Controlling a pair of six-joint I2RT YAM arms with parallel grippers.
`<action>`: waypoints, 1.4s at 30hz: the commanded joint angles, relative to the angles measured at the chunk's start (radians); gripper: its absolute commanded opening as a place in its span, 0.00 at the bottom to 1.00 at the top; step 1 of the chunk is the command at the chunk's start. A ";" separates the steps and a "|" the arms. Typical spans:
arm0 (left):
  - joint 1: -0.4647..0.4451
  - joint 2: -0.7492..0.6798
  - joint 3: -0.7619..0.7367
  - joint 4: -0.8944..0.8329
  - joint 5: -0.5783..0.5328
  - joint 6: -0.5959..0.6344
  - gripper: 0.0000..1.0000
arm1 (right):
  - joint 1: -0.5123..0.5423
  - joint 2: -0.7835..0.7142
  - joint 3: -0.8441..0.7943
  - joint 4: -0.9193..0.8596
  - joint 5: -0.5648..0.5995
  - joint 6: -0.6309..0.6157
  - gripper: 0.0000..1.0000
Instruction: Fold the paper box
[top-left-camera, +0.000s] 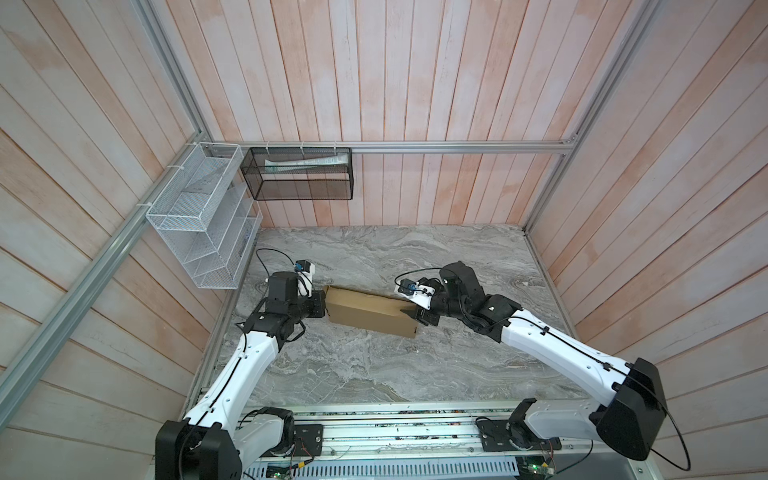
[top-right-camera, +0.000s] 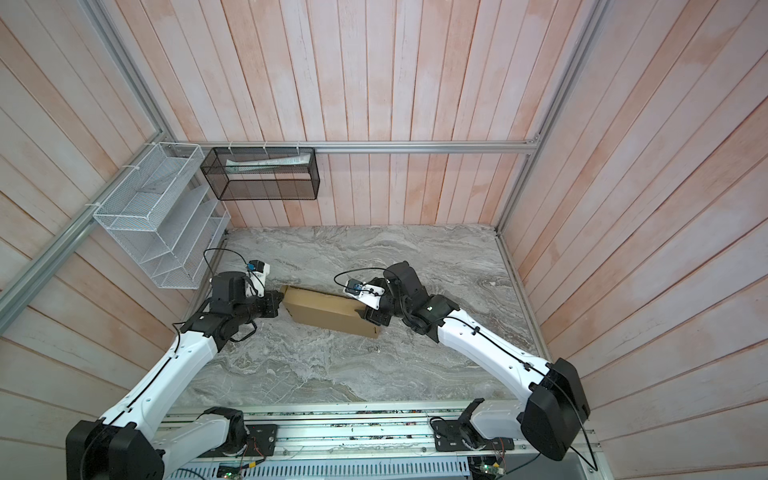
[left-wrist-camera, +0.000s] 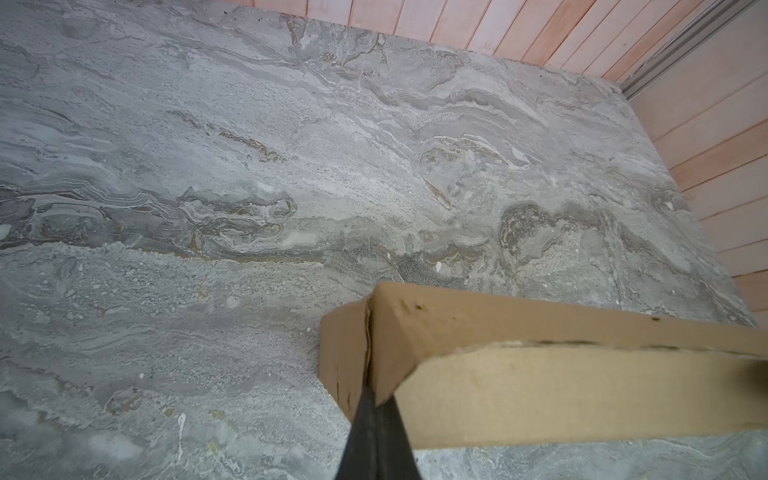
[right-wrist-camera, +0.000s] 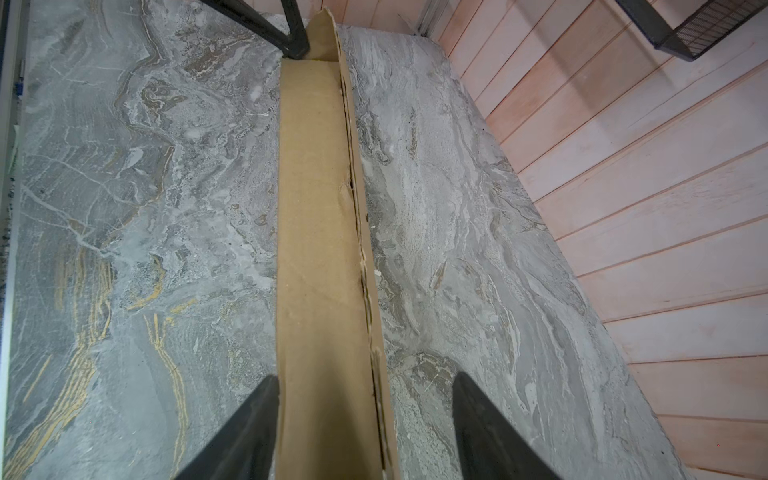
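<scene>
The paper box is plain tan-brown cardboard with no print, folded up into a long, shallow closed shape. It lies on the grey marble table, a little left of the middle, at a slant so that its left end is farther back than its right end. From close, its edges are a little rough and dented, and a thin gap runs along one long seam.
</scene>
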 joint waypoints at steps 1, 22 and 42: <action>-0.004 0.019 -0.021 -0.049 -0.010 -0.012 0.00 | 0.022 0.030 0.041 -0.017 0.021 -0.029 0.67; -0.004 0.024 -0.027 -0.047 -0.008 -0.022 0.00 | 0.099 0.161 0.014 0.087 0.160 -0.074 0.64; -0.005 0.006 -0.016 -0.049 -0.026 -0.040 0.05 | 0.113 0.193 -0.022 0.192 0.204 -0.070 0.55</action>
